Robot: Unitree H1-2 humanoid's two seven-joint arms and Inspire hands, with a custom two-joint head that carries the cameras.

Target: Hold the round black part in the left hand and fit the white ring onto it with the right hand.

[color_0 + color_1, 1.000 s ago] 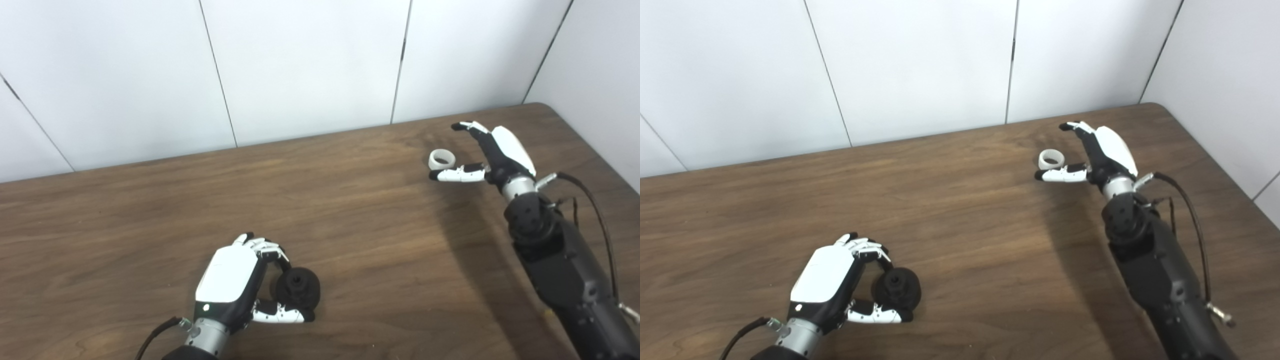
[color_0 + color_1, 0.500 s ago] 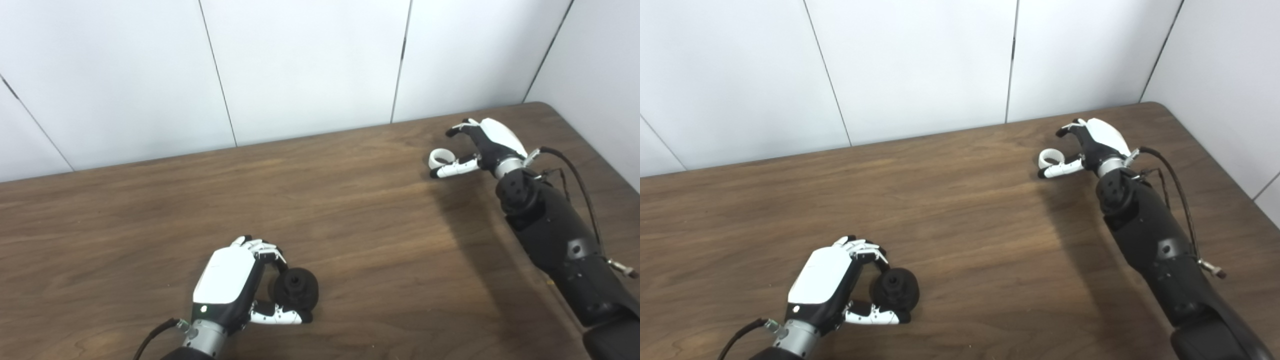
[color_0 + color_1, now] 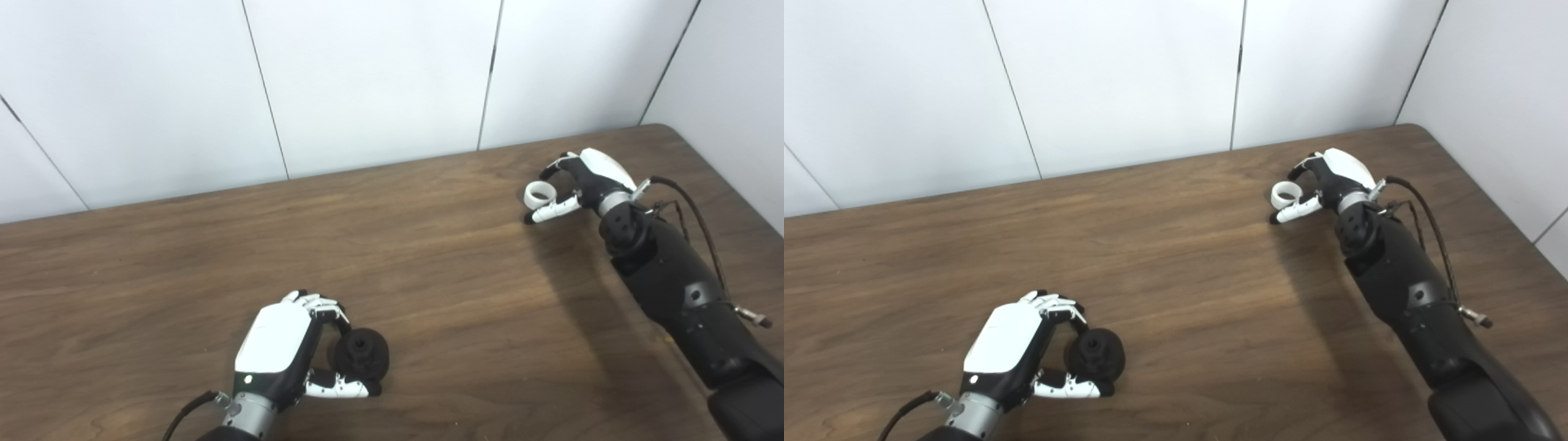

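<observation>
Dark wood-grain table (image 3: 429, 263), matte laminate look, rounded far-right corner, backed by plain white wall panels (image 3: 367, 79) with thin dark seams.

Near-left: left hand (image 3: 278, 349) resting low at the table, glossy white back shell, black palm, silver wrist collar. Fingers (image 3: 318, 302) curled over the top of the round black part (image 3: 361, 355), thumb (image 3: 337, 387) hooked under its near edge. Wrapped around the part on both sides, apparently gripping it. Part: matte black, squat and rounded like a knob, with a raised hub and a small central recess facing up. Seems to sit on the tabletop, not lifted clear.

Far-right: white ring (image 3: 539, 194) lying flat on the table, smooth short plastic band, hollow centre showing wood through it. Right hand (image 3: 582, 180) right at it, fingers (image 3: 554, 168) arched over the far side, thumb (image 3: 551, 211) stretched along the near side just beside the rim. Partly closed around the ring; actual pinch contact can't be told. Black forearm with a looped cable (image 3: 686, 208) trailing back to the lower right.

Ring and black part well apart, opposite ends of the table.
</observation>
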